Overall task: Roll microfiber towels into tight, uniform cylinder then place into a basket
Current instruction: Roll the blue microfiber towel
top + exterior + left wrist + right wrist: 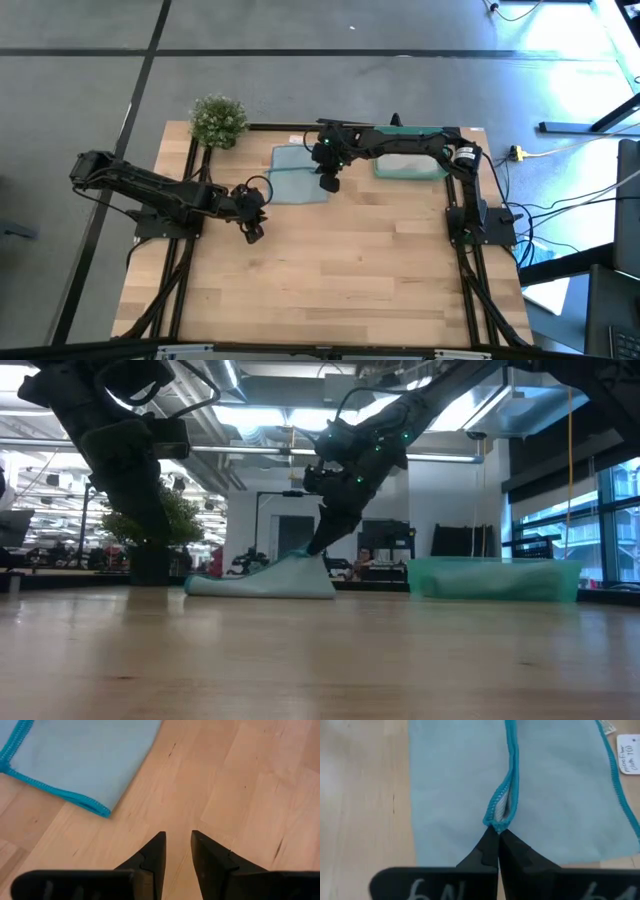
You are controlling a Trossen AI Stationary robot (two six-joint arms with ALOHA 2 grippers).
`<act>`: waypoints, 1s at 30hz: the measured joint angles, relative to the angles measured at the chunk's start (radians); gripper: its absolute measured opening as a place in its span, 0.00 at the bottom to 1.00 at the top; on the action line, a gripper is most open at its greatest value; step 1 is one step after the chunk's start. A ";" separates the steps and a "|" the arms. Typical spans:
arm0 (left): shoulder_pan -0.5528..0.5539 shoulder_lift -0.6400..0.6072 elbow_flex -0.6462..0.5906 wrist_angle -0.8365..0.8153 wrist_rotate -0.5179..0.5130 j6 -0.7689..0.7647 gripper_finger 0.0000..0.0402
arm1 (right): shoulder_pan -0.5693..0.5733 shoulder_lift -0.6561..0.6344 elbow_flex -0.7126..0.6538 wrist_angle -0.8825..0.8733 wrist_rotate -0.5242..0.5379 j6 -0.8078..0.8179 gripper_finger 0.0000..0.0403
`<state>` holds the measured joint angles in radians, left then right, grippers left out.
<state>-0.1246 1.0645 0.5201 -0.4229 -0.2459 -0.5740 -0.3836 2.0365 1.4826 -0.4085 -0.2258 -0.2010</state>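
A light blue towel (pixel 298 172) with a teal stitched hem and a small white tag (pixel 627 752) lies on the table's far middle, left of the teal basket (pixel 410 160). My right gripper (pixel 328 183) is shut on the towel's right side. My left gripper (pixel 252 230) hovers open and empty over bare wood, nearer than the towel's near left corner (pixel 102 811). A pale shape shows inside the basket; what it is I cannot tell. My right gripper pinches the towel's teal stitched hem (pixel 496 816) between its two fingertips, where two hem edges meet. The fingers slant down from above. That part is lifted (pixel 312 558), and the cloth slopes down from it; the rest (pixel 250 586) lies on the table.
A small green potted plant (pixel 218 120) stands at the table's far left corner. Bare wood (pixel 340 280) fills the table's near half. The basket also shows in the low view (pixel 495 578), right of the towel.
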 joint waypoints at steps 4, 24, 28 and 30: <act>0.000 0.000 0.000 0.000 0.000 0.000 0.21 | 0.006 0.000 0.000 -0.007 -0.001 -0.009 0.02; 0.018 0.012 0.000 -0.011 -0.031 0.071 0.21 | 0.041 -0.004 0.078 -0.172 -0.104 -0.087 0.36; 0.048 0.030 0.000 -0.011 -0.031 0.163 0.21 | 0.082 -0.004 0.078 -0.224 -0.132 -0.183 0.36; 0.060 0.031 0.000 -0.005 -0.032 0.208 0.21 | 0.100 -0.004 0.078 -0.229 -0.101 -0.204 0.36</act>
<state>-0.0646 1.0958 0.5198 -0.4281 -0.2778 -0.3663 -0.2837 2.0323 1.5608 -0.6375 -0.3270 -0.4046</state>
